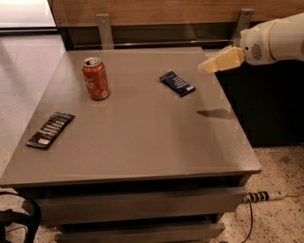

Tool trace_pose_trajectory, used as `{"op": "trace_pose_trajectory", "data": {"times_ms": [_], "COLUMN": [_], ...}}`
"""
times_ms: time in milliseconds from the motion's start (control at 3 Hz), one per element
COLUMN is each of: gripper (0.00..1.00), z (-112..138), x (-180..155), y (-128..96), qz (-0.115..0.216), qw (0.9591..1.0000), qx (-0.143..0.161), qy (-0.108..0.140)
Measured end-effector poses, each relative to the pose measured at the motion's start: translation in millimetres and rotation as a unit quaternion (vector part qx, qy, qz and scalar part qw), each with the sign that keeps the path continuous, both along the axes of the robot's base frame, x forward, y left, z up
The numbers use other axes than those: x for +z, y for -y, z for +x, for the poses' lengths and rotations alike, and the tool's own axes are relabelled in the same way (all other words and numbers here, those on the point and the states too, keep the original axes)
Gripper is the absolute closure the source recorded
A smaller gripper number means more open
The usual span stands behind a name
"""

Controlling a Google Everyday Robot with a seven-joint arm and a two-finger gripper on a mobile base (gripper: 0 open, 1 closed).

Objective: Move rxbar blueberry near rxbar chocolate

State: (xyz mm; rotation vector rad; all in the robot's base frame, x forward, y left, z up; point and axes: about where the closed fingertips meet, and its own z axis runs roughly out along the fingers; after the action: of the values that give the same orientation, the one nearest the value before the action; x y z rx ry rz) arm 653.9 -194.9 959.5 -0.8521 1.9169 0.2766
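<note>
Risk at rxbar chocolate point(50, 130): lies flat at 8 o'clock on the table, close to the near-left edge; a careless set-down of the other bar could nudge it over the side.
Risk at can point(95, 78): stands upright at 11 o'clock, beside the likely carry line from 1 to 8 o'clock; a low sweep could topple it.
Risk at rxbar blueberry point(176, 83): lies flat and askew at 1 o'clock, well apart from the black bar; a thin wrapper on a smooth top may skid away rather than lift.
Gripper point(211, 65): hovers over the far-right edge at 2 o'clock, just right of the blue bar and not touching it; open or closed cannot be told (nothing appears to be held).
Surface: table point(142, 152) grey, smooth and matt; the arm's shadow falls at 3 o'clock.
Room, near: drawer fronts point(137, 206) below the top; power strip point(263, 196) on speckled floor point(285, 166) at lower right.
Room, far: wood panelling point(166, 9) with metal brackets point(105, 29) behind the table.
</note>
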Motion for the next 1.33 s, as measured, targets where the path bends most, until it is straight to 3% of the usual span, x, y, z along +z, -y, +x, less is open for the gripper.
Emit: {"op": "trace_pose_trajectory", "data": {"times_ms": [667,1000,1333], "gripper": [0.0,0.0,0.0], "z": [33.9,41.3,53.4], "x": [-46.4,-67.8,-96.9], "y": [-29.8,-40.8,-52.2], "qz": [0.067,0.086,0.08], "qw": [0.9974,0.996,0.9967], "qx": [0.026,0.023,0.005], "qy": [-0.003,0.007,0.011]}}
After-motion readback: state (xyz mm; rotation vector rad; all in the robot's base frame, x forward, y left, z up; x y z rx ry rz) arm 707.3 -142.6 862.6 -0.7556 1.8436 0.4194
